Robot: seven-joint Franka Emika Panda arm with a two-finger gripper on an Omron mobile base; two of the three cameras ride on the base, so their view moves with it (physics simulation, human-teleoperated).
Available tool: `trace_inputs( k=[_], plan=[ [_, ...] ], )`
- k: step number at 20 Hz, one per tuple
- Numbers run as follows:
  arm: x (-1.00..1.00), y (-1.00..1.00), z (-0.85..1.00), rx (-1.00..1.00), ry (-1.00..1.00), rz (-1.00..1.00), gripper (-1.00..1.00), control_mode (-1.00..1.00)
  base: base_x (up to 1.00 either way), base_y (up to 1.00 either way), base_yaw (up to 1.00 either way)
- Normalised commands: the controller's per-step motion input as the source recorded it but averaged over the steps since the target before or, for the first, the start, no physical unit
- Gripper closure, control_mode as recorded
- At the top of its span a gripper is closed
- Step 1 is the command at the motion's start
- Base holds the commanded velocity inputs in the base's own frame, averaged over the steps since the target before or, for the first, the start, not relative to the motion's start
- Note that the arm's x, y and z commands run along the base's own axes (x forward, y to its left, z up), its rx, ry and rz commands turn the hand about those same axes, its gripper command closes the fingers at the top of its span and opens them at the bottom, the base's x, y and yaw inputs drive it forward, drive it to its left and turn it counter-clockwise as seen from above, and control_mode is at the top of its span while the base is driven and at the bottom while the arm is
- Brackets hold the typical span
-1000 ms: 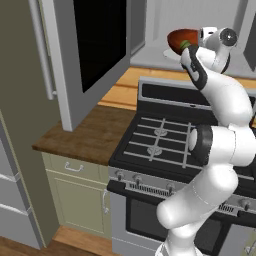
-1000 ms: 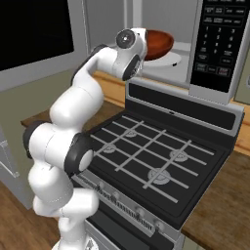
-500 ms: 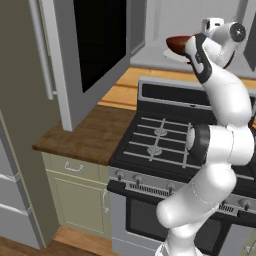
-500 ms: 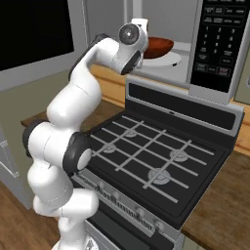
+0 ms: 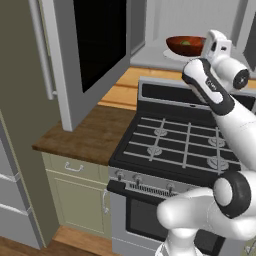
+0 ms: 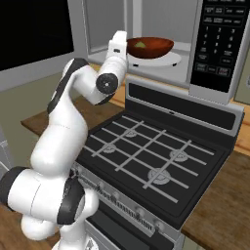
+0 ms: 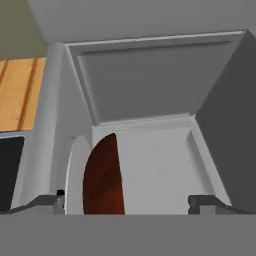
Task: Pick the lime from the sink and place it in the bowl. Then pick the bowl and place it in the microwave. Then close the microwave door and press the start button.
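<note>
The reddish-brown bowl [image 6: 149,47] rests on the round white turntable [image 6: 163,60] inside the microwave [image 6: 218,46]. The dark-green lime [image 6: 140,44] lies in the bowl [image 5: 185,45]. My gripper [image 7: 131,202] is open just outside the cavity. In the hand view the bowl [image 7: 103,180] appears on edge between the spread fingertips [image 7: 52,202], apart from them. My hand [image 6: 117,46] hovers at the bowl's left. The microwave door [image 5: 97,42] stands swung wide open to the left. The sink is out of view.
A black gas stove [image 5: 182,142] with grates lies directly under the microwave. A wooden counter [image 5: 82,135] runs to its left above pale cabinets [image 5: 75,192]. The keypad panel [image 6: 220,39] is on the microwave's right side.
The gripper has opened and let go of the bowl, which now sits on the turntable. The hand has drawn back a little from the cavity.
</note>
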Motion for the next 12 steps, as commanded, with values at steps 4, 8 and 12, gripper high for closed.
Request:
trace_inputs(
  k=[4, 8, 12],
  plan=[
    [-1.00, 0.23, 0.67, 0.00, -0.01, 0.08, -1.00, -1.00, 0.00, 0.00, 0.00],
    [-1.00, 0.01, 0.68, 0.00, 0.15, 0.10, -1.00, -1.00, 0.00, 0.00, 0.00],
    [-1.00, 0.06, 0.69, -0.04, 0.31, 0.09, -1.00, -1.00, 0.00, 0.00, 0.00]
  ],
)
